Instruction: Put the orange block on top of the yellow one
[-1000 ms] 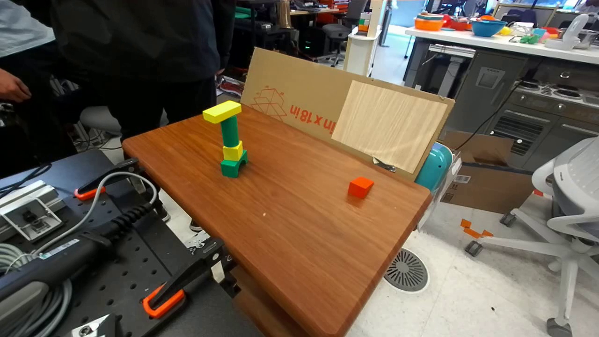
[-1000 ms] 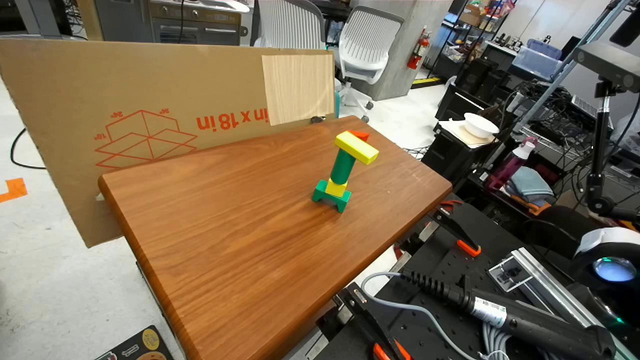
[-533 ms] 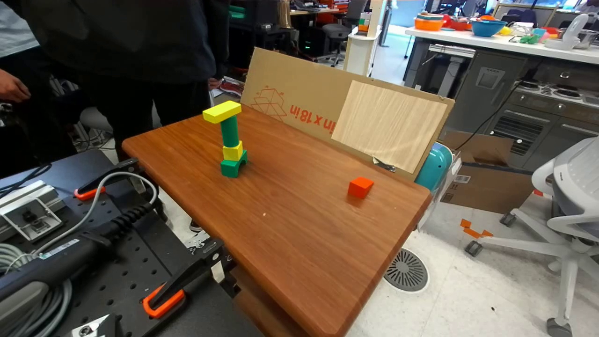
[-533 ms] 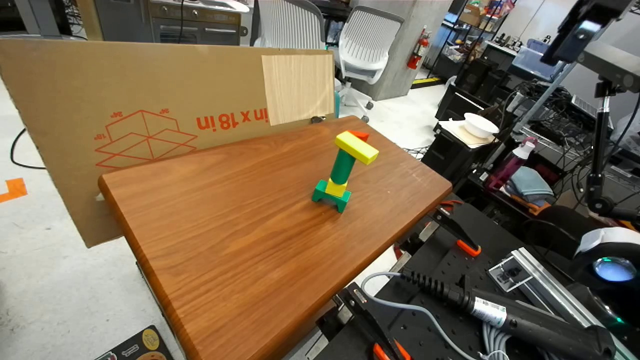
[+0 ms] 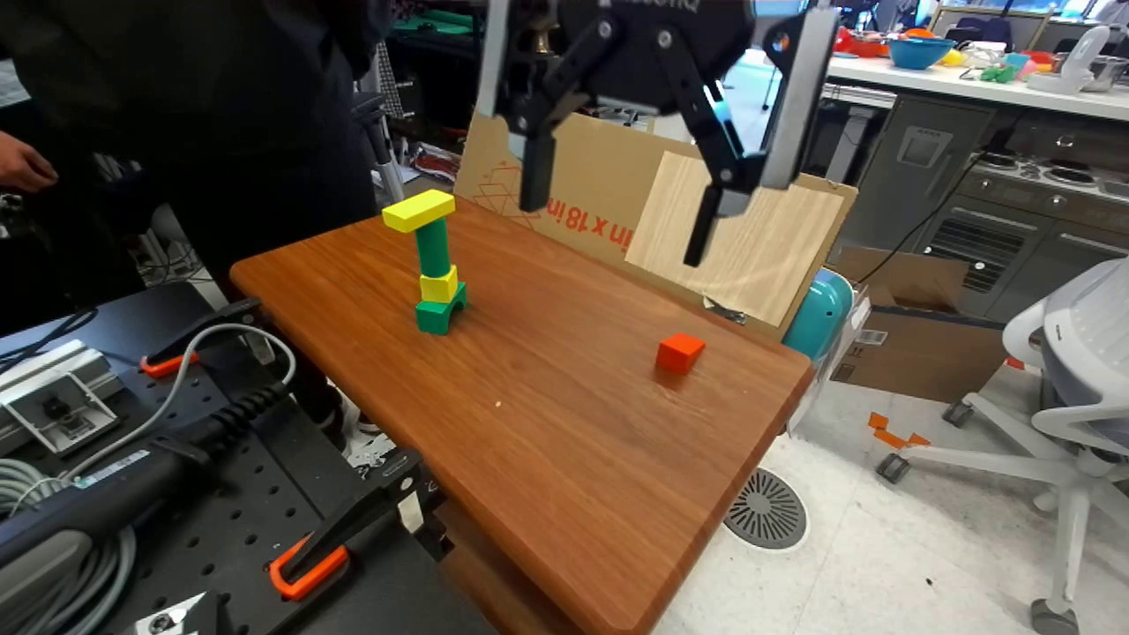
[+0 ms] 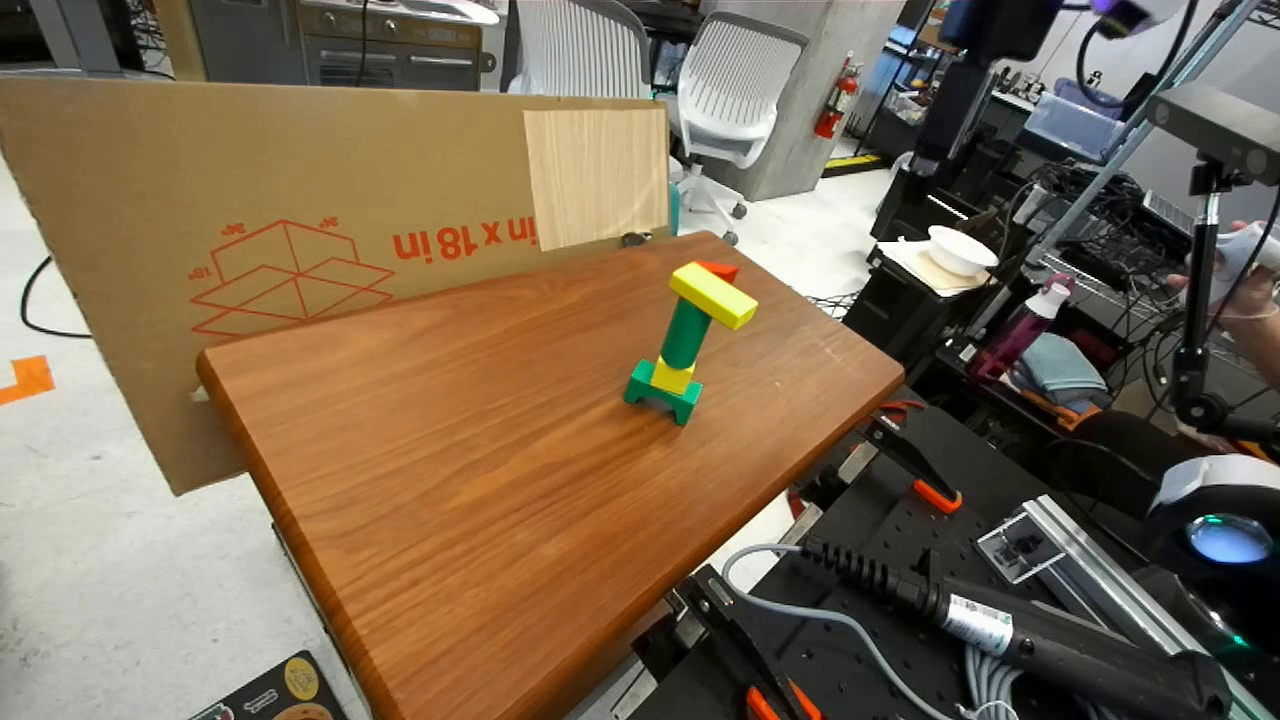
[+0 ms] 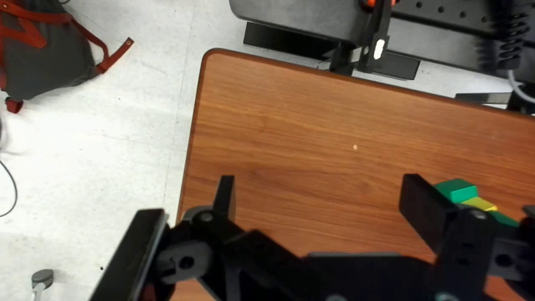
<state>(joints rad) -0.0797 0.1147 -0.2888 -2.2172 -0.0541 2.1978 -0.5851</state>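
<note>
Clamps [image 5: 353,516] with orange handles [image 5: 322,577] sit near us, along the black board [image 5: 229,529]. Up high, the tool [image 5: 614,233] hangs over the brown tabletop [image 5: 564,423], and we see its two fingers [image 5: 536,174] spread wide apart. The orange block [image 5: 679,353] sits on the tabletop, well apart from a tower [image 5: 433,265]. We look at the tower from the bottom up: a green arch block [image 5: 434,317], a small yellow block [image 5: 438,287], a green post [image 5: 432,243], and the long yellow block [image 5: 419,212] lying across the top. Along the far edge stands a big cardboard sheet [image 5: 582,172]. Way in the back, we spot a blue bowl [image 5: 920,53] on a white counter [image 5: 961,86].
</note>
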